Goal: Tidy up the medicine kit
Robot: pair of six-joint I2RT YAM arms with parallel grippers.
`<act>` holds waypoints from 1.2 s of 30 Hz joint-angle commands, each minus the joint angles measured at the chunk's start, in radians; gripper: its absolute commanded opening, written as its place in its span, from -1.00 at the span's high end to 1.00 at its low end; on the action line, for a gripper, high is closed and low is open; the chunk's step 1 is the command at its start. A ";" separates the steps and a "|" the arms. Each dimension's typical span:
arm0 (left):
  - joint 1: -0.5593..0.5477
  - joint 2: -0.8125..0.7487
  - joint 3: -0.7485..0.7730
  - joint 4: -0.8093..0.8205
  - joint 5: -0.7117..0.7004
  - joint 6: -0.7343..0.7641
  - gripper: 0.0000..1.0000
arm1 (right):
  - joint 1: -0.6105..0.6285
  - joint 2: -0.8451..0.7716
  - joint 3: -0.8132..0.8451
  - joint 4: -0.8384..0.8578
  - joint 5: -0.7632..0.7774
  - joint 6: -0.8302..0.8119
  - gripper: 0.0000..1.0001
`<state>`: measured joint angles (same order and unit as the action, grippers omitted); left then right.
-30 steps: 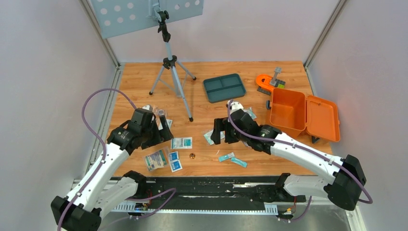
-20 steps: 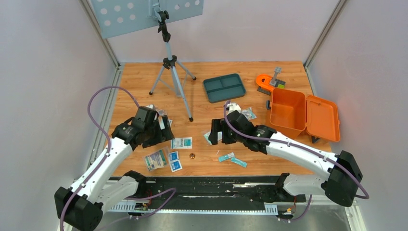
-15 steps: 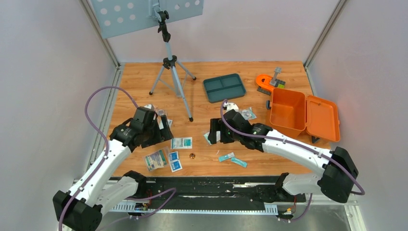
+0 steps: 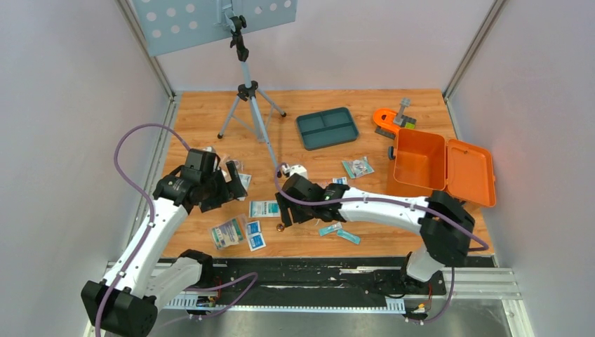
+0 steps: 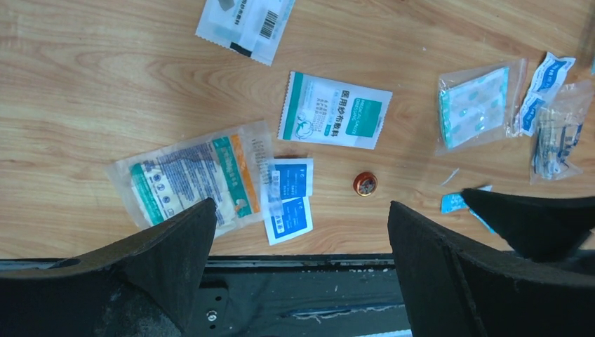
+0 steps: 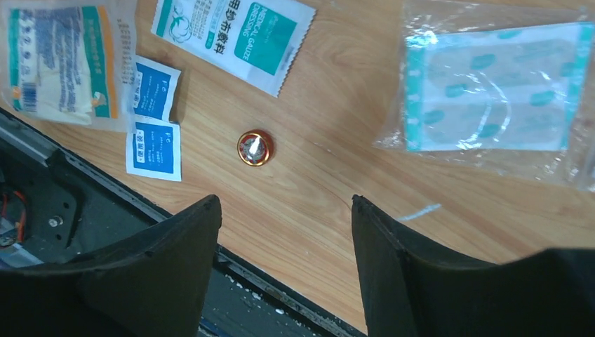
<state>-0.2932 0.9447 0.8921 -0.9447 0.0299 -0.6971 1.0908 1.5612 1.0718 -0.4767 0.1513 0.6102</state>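
While the right tool [image 6: 283,210] gapes, the medicine kit [image 4: 419,163] lies open.

A wood-grain table [image 4: 203,116] fills a booth of plain pale walls [image 4: 70,105], with metal posts [image 4: 145,45] at its far corners. By the far edge, left of centre, stands a grey tripod [image 4: 247,90] carrying a perforated panel [image 4: 189,21], perhaps a light. A black strip [image 4: 295,277] lines the near edge.

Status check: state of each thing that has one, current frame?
medicine kit: lid open, interior looks empty
teal tray: empty
left gripper: open, holding nothing
right gripper: open, holding nothing
small round tin: on the table, ahead of the right gripper, untouched
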 commanded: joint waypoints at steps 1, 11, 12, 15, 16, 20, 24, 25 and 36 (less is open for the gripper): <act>0.015 -0.021 0.039 -0.005 0.062 0.040 -1.00 | 0.050 0.103 0.091 -0.003 0.044 -0.062 -0.33; 0.017 -0.009 0.029 0.012 0.054 0.042 -1.00 | 0.101 0.290 0.188 -0.006 0.080 -0.133 -0.20; 0.017 -0.008 0.029 0.012 0.052 0.042 -1.00 | 0.102 0.299 0.189 -0.005 0.086 -0.131 -0.17; 0.017 -0.009 0.024 0.017 0.046 0.039 -1.00 | 0.107 0.324 0.189 -0.007 0.097 -0.130 -0.12; 0.017 -0.009 0.022 0.018 0.045 0.037 -1.00 | 0.108 0.331 0.193 -0.008 0.100 -0.130 -0.11; 0.018 -0.004 0.004 0.035 0.057 0.036 -1.00 | 0.114 0.356 0.218 -0.025 0.111 -0.128 -0.06; 0.017 -0.001 -0.003 0.045 0.063 0.037 -1.00 | 0.122 0.382 0.245 -0.041 0.132 -0.125 -0.02; 0.017 -0.001 -0.002 0.044 0.063 0.039 -1.00 | 0.124 0.388 0.253 -0.047 0.139 -0.127 0.00; 0.018 0.008 -0.001 0.058 0.072 0.048 -1.00 | 0.130 0.400 0.277 -0.082 0.125 -0.134 0.18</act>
<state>-0.2787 0.9466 0.8906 -0.9295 0.0792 -0.6651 1.2098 1.9602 1.3231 -0.5373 0.2707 0.4911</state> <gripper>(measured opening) 0.998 0.418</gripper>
